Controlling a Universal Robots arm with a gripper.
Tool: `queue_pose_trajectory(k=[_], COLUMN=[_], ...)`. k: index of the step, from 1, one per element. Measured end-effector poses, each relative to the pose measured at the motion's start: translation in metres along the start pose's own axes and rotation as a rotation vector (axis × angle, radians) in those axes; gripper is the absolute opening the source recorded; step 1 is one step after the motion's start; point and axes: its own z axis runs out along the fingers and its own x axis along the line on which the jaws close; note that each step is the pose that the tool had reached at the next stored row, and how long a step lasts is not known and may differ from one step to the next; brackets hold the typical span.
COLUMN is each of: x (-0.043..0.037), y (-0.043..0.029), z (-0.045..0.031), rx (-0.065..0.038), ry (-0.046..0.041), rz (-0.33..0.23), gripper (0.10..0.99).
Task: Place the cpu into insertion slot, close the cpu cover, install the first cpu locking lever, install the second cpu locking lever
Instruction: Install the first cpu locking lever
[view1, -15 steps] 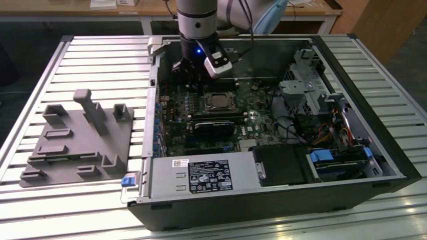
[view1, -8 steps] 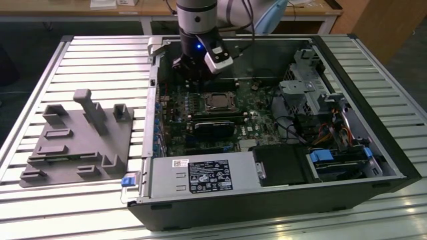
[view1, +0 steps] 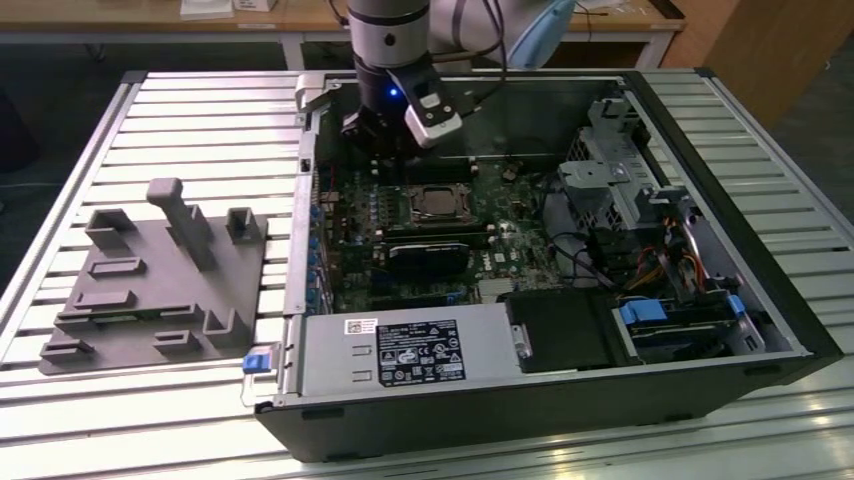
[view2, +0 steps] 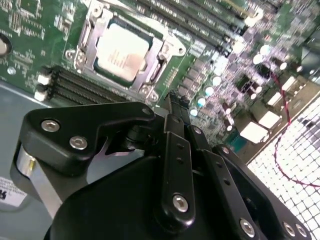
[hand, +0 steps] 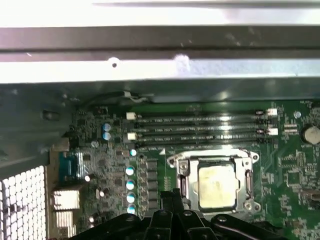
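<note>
You are hovering your black, jointed gripper (view2: 174, 104) with its fingertips pinched together, gripping nothing. Just beyond its tips, the square, matte-silver cpu (view2: 121, 52) is lying flat, framed by the shiny metal cpu cover (view2: 160, 62).

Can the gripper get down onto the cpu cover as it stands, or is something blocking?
Probably yes. The gripper hangs above the motherboard, close beside the cpu cover, which lies flat around the cpu. Both wrist views show open board between them, with nothing overhanging the cover.
</note>
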Motion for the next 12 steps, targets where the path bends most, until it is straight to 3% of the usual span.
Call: queue_pose_trajectory(k=[5,12], x=[0.0062,0.0095], y=[-0.0007,-0.0016], z=[-0.0004,-0.0006], rx=[-0.043,-0.143], ry=[0.0022,0.0074], rz=[0.002,0.008], gripper=[0.106,0.106])
